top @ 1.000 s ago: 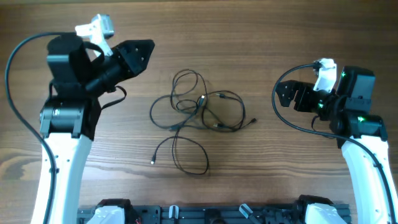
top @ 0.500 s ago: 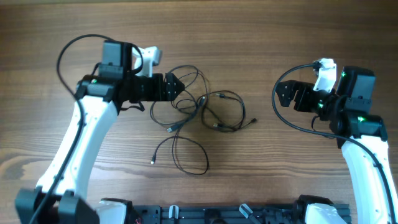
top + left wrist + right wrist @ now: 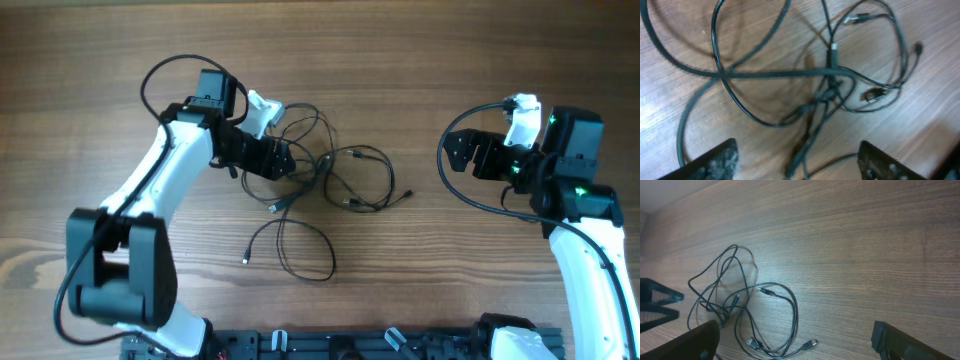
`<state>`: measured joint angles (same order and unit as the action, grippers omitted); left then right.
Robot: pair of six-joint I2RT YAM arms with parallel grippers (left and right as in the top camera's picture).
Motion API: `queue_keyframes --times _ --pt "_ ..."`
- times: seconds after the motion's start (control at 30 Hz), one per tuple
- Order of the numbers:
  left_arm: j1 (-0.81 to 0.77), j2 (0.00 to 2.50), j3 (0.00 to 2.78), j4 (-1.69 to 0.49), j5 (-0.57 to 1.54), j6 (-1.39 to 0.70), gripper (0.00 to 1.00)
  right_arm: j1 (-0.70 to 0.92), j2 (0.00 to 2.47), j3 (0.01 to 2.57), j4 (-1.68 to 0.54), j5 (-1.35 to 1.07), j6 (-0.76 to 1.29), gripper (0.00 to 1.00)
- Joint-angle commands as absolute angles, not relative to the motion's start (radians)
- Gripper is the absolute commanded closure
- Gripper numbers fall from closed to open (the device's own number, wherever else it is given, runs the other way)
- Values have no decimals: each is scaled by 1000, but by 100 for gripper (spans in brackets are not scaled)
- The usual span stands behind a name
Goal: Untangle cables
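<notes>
Hovering with left fingers (image 3: 278,158) spread and empty, cables (image 3: 322,163) knotted just ahead, probably lining up a grab, with right fingers (image 3: 455,152) idling open, well apart.

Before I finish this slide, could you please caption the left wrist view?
Open left gripper poised just above the tangled black cables on the wooden table.

White arms (image 3: 150,195); black fingers (image 3: 715,160)
</notes>
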<state>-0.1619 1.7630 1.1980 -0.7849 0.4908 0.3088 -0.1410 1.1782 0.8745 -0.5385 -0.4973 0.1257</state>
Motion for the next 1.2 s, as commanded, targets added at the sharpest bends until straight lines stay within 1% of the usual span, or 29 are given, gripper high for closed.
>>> queue_keyframes --times 0.0,0.07,0.23,0.4,0.47,0.53,0.87,0.9,0.93,1.0,1.03,1.1,1.17 --pt "-190 1807 1203 -731 486 359 26 -143 1182 876 -534 -514 105 0" --pt "-224 1818 1203 -690 485 390 26 -143 1182 876 -535 -514 105 0" --pt "-305 1820 1203 -605 467 390 27 -143 1182 876 -537 -514 107 0" --pt "-310 1829 1192 -610 345 390 29 -143 1182 876 -537 -514 106 0" --pt "-310 1829 1184 -609 339 390 31 -143 1182 876 -537 -514 107 0" --pt "-310 1829 1182 -609 339 390 37 -143 1182 876 -537 -514 107 0" --pt "-310 1829 1131 -597 339 420 37 -143 1182 876 -537 -514 107 0" --pt "-310 1829 1127 -588 339 419 44 -143 1182 876 -537 -514 107 0" --pt "-310 1829 1127 -577 339 419 53 -143 1182 876 -536 -514 107 0" --pt "-310 1829 1127 -559 340 412 79 -143 1182 876 -538 -515 107 0" --pt "-310 1829 1127 -557 339 412 81 -143 1182 876 -540 -515 107 0" --pt "-310 1829 1126 -557 339 412 96 -143 1182 876 -546 -514 107 0" --pt "-311 1829 1126 -557 340 412 96 -143 1182 876 -547 -515 107 1"
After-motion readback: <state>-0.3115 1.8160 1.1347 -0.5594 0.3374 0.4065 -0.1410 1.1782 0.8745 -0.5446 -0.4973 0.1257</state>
